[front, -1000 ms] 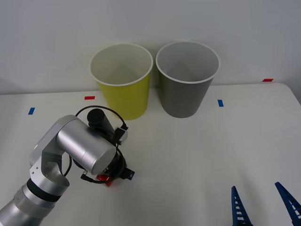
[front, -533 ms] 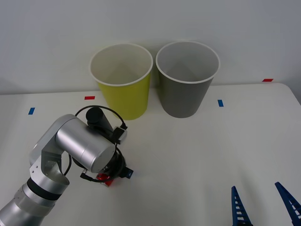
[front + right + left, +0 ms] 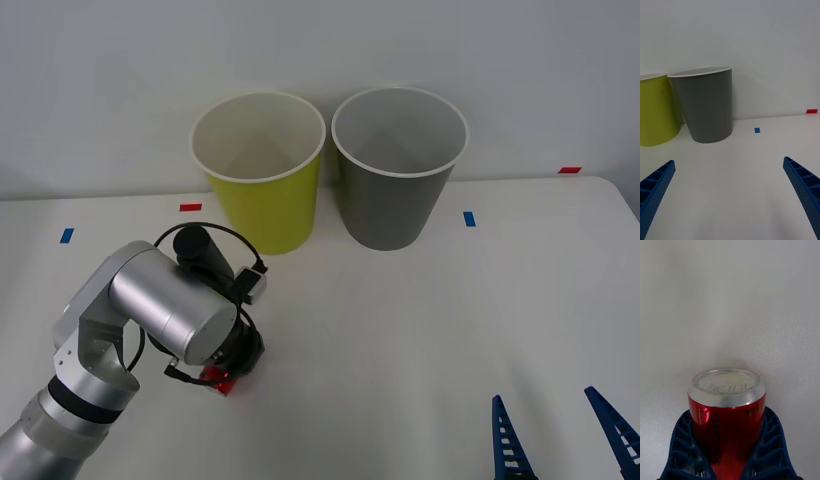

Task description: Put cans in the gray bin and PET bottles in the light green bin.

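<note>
Left gripper is clamped on the red can, blue fingers wrapped around both sides of its body, silver end facing away from the wrist. In the front view the can sits low over the white table, toward its front-left part, mostly hidden under the arm. Right gripper idles at the table's front-right edge, fingers spread wide. Light green bin and gray bin stand upright side by side at the table's back edge.
</note>
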